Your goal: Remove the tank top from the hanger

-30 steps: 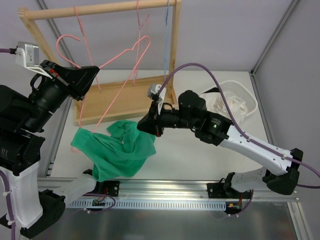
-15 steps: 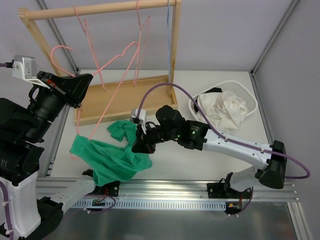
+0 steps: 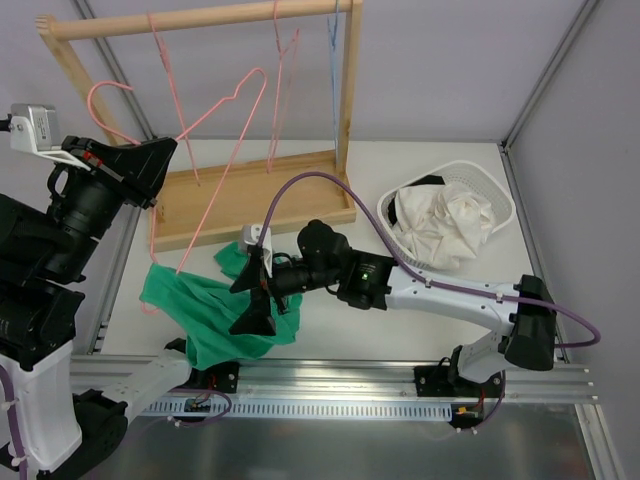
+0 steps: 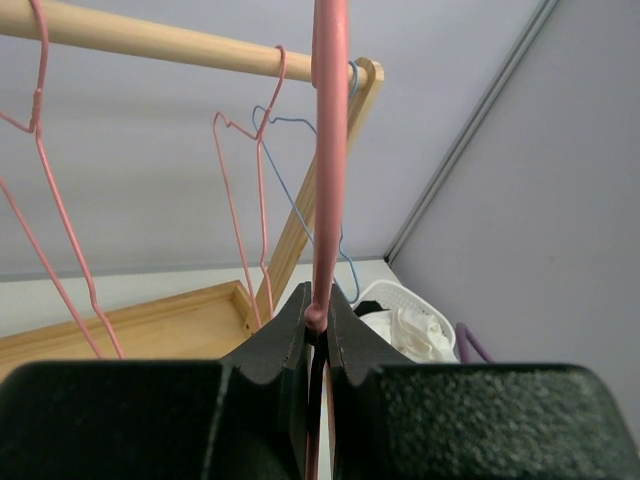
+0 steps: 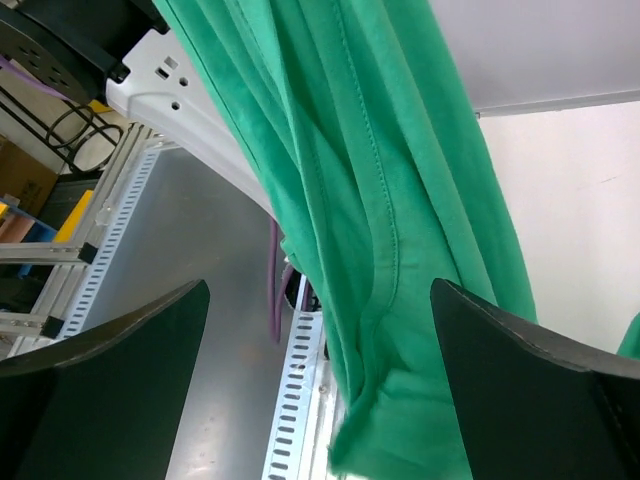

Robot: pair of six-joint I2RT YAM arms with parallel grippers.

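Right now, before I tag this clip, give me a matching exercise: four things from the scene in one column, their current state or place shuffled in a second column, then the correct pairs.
Column one:
1. left gripper
2. right gripper
3. green tank top
4. white basket

Column two:
A. holds crumpled white cloth
B. open wide
C. hanging from the pink hanger
D. shut on the pink hanger

Pairs: 1-D, 2-B, 3-C, 4-A.
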